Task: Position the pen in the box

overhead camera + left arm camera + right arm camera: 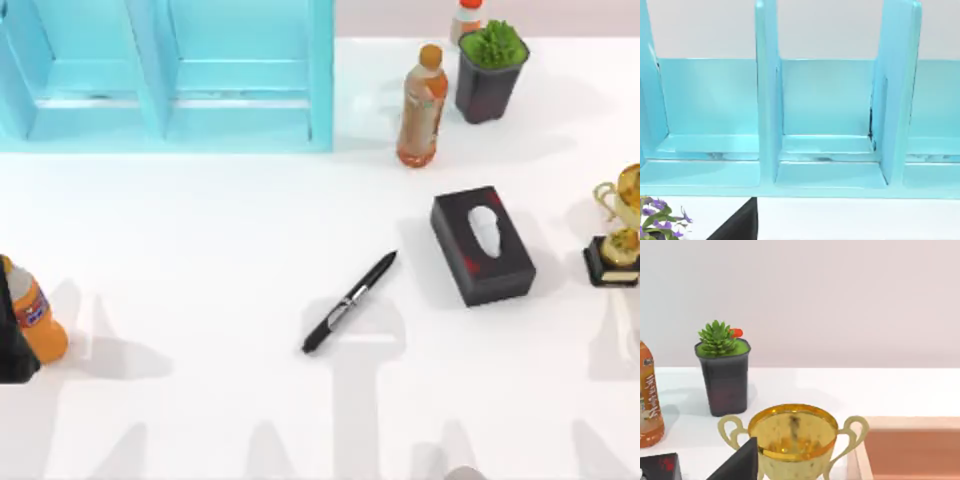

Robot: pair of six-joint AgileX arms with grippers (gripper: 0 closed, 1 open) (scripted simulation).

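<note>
One pen lies flat on the white table, just right of centre, its long axis slanting from near-left to far-right, just beside the black tissue box. The right arm looks nearer. Neither gripper's state can be told.

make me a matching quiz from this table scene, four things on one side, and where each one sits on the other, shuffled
Things:
1. pen
2. black tissue box
3. gold trophy
4. potted succulent

Places:
A. table's far right edge
B. back of the table, right of the tea bottle
C. middle of the table, lying diagonally
D. between pen and trophy

Pairs: 1-C, 2-D, 3-A, 4-B
</note>
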